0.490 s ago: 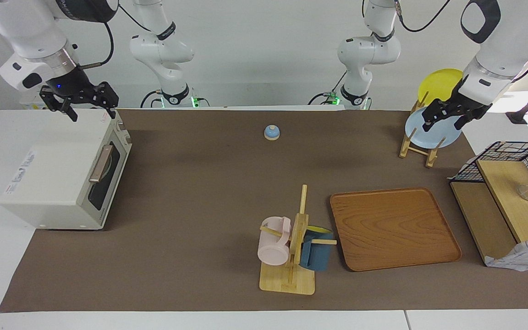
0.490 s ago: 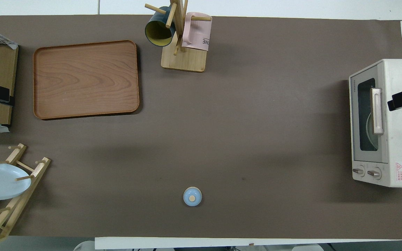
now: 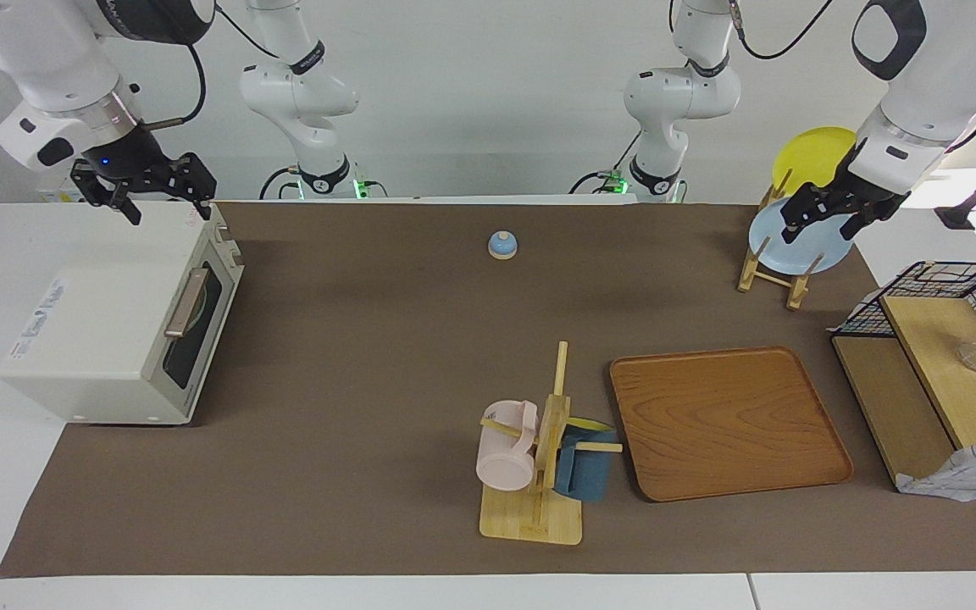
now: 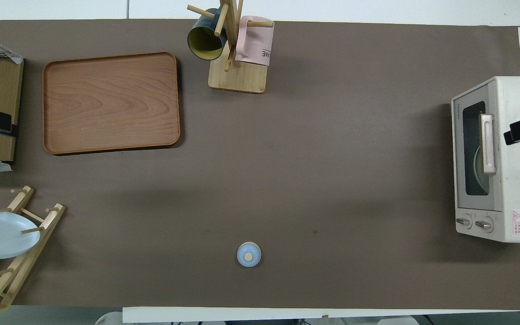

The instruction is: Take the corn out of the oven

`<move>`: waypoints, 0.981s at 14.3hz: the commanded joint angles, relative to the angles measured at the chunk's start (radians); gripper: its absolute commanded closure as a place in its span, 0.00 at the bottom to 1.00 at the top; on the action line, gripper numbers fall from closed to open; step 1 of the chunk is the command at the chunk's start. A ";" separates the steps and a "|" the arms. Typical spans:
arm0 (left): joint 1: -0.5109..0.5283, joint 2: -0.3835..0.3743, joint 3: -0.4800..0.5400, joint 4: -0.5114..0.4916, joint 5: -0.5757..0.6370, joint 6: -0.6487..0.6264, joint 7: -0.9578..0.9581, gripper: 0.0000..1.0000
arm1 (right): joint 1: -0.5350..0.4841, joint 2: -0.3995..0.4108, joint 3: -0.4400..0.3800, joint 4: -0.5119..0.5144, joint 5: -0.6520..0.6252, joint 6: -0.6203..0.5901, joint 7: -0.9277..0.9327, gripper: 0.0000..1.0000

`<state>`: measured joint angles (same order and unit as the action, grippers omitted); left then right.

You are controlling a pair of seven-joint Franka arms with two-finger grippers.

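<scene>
Corn not visible; presumably inside boxy cream-white toaster oven (image 3: 119, 326), door shut, at right arm's end of the table. Right gripper (image 3: 142, 188) over oven's top, jaws wide, empty. Left gripper (image 3: 824, 213) waiting by wood-shelved wire rack (image 3: 772, 267), open, empty. Best to descend squarely onto tan bar handle (image 3: 186, 302), then pull door smoothly down.

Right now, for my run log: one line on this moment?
oven: door shut | corn: not visible | right gripper: open, over oven top | left gripper: open, by wood-shelved wire rack, waiting
</scene>
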<state>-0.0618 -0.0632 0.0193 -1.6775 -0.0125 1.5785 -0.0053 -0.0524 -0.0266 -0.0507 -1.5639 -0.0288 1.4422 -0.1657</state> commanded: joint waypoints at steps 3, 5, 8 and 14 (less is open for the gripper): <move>0.010 -0.007 -0.004 -0.004 -0.009 -0.009 0.015 0.00 | -0.041 -0.009 0.009 -0.028 0.035 0.036 0.002 0.19; 0.011 -0.007 -0.004 -0.004 -0.009 -0.009 0.015 0.00 | -0.023 -0.027 0.012 -0.069 0.029 0.049 -0.001 0.74; 0.010 -0.007 -0.004 -0.004 -0.009 -0.009 0.015 0.00 | 0.005 -0.062 0.014 -0.230 -0.052 0.205 0.002 1.00; 0.004 -0.007 -0.004 -0.004 -0.007 -0.009 0.015 0.00 | 0.002 0.027 0.012 -0.294 -0.152 0.287 0.138 1.00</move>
<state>-0.0615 -0.0632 0.0187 -1.6775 -0.0125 1.5785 -0.0052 -0.0467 0.0002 -0.0429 -1.8341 -0.1398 1.7096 -0.0586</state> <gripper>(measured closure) 0.000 0.987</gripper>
